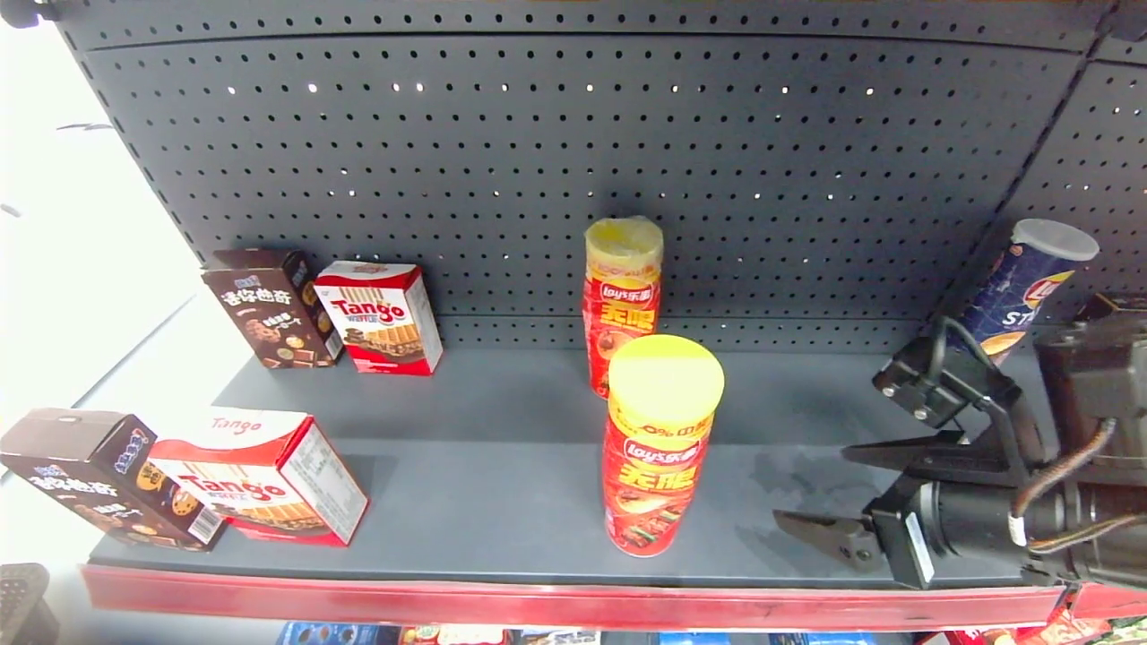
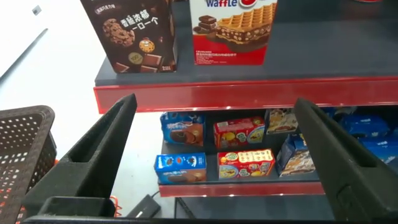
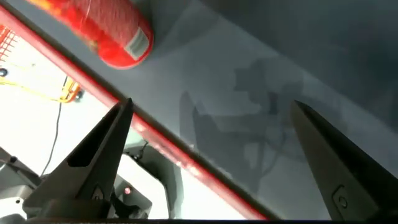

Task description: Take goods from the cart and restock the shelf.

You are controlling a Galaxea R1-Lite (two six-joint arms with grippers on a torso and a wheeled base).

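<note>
Restocking step: judged to be between placings. The right gripper (image 1: 811, 488) holds nothing, its jaws spread wide, over the near right part of the shelf (image 1: 502, 502).
Near red chip can (image 1: 657, 448): upright by the shelf's front lip, left of the right gripper and apart from it, with its long axis vertical.
Far red chip can (image 1: 622, 300): upright straight behind the near one, close to the pegboard back (image 1: 538, 179).
Blue chip can (image 1: 1021, 287): at the far right, behind the right arm. It looks tilted, though I cannot tell if it truly leans.
Left gripper (image 2: 214, 101): jaws spread and empty, low beneath the shelf's red lip, facing the snack boxes (image 2: 239, 134) on the lower shelf.
Black mesh basket (image 2: 25, 149): just left of the left gripper and likely the cart. Its contents are hidden.
Deciding relation: the next goods should lie low and to the left, so the left gripper is the nearer one. The right one would first need to draw back off the shelf.
Risk: the right gripper's tips point at the near can, and a leftward sweep could topple it.
</note>
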